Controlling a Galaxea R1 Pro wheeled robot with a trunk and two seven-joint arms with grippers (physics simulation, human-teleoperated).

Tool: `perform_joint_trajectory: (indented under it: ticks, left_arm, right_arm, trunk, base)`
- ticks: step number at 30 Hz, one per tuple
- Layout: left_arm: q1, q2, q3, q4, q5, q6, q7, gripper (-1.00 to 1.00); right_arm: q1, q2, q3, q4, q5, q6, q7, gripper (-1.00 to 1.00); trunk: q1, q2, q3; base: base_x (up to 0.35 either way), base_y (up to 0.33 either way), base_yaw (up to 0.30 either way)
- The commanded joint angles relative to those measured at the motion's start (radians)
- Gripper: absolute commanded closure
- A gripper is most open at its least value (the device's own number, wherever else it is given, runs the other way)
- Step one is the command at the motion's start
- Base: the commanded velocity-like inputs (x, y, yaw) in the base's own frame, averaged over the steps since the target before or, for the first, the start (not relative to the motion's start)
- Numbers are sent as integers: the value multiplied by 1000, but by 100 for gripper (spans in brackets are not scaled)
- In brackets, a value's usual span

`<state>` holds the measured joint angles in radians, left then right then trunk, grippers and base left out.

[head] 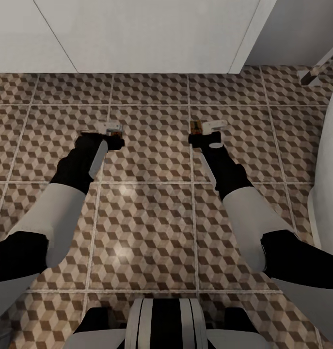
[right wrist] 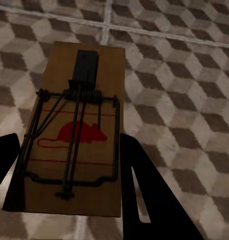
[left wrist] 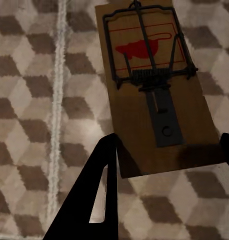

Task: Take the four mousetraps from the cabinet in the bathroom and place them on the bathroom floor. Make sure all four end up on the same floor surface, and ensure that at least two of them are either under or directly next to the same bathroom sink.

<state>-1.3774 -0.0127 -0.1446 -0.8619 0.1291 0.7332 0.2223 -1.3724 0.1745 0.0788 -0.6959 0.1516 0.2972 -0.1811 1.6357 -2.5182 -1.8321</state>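
**Two traps in hand, ready to go down on the tiles**

From my head camera I look down on the bathroom floor [head: 151,228] with its cube-patterned tiles. My left tool [head: 113,132] and right tool [head: 201,131] reach forward side by side, well apart, each with a small tan board at its tip. A white wall panel [head: 147,34] runs across ahead, and a curved white fixture [head: 331,160] stands at my right edge; I cannot tell whether it is the sink.

At my left wrist, the left mousetrap [left wrist: 157,85] sits clamped between my dark fingers [left wrist: 94,195] at its near end, wire bar and red mark facing the camera, tiles close behind it. It looks low enough to set down gently.

At my right wrist, the right mousetrap [right wrist: 77,135] is likewise gripped, fingers [right wrist: 144,195] pressing either long edge, red mouse print up.

My judgement: lower each board flat until it rests on the tile before letting go, so it does not flip. I should first confirm where the sink stands, since two traps must lie beside or under it.
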Motion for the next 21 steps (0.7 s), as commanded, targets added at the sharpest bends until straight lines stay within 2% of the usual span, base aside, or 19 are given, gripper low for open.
perform_joint_trajectory:
  ticks: [1,5,8,12,15,21]
  left_arm:
    - [0,-1,-2,17,9,-14,8,100]
    - [1,-8,2,191,8,-92,7,100]
    - [0,-11,4,264,9,-148,7,100]
    - [-1,-15,5,291,9,-180,8,100]
    - [-2,-18,5,295,9,-185,9,100]
    - [-3,-18,5,204,10,-186,9,100]
  right_arm:
    - [0,0,2,0,8,4,-2,100]
    - [0,0,10,67,9,-10,-2,100]
    - [-2,0,15,113,27,-13,-3,100]
    - [-5,0,17,135,77,-14,-3,100]
    - [-11,0,18,149,96,-13,-5,100]
    - [-27,0,18,175,108,-18,-6,100]
  trunk:
    - [0,0,0]
    - [0,0,0]
    - [0,0,0]
    - [0,0,0]
    - [0,0,0]
    - [0,0,0]
  base:
    - [0,0,0]
    - [0,0,0]
    - [0,0,0]
    - [0,0,0]
    - [0,0,0]
    - [0,0,0]
